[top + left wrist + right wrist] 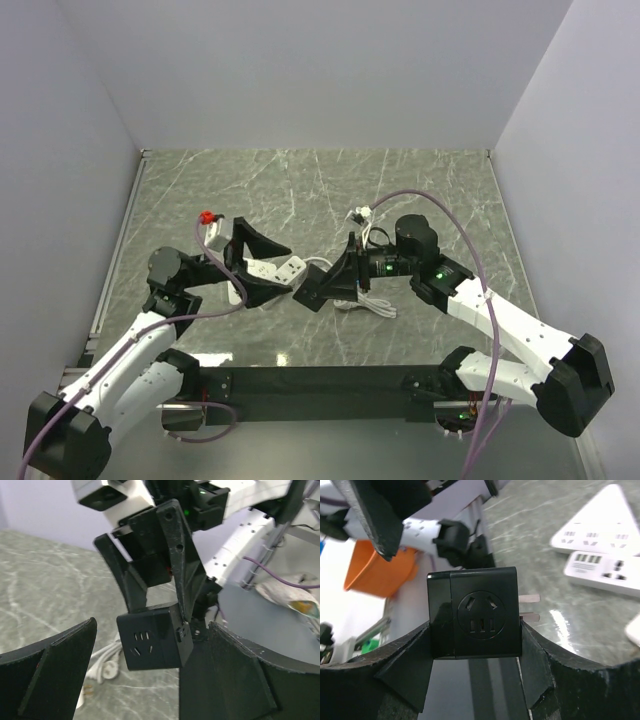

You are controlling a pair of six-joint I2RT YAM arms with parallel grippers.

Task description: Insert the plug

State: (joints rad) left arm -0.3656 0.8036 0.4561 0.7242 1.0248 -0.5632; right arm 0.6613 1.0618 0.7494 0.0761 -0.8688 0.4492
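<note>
My right claw (475,632) is clamped on the plug (475,612), its matte black fingers (405,667) pressing on two opposite sides. The plug is a glossy black plastic cube with softly rounded edges. The face toward my wrist has a round recess cut with slanted and straight slots, and two flat metal prongs (529,599) stick out of its right side. I hold it off the shiny, green-grey marbled worktop (420,190), about midway between the left and right edges and closer to the near edge. My left claw (291,270) gapes wide just beside it, high above the white plastic power strip (262,268).
</note>
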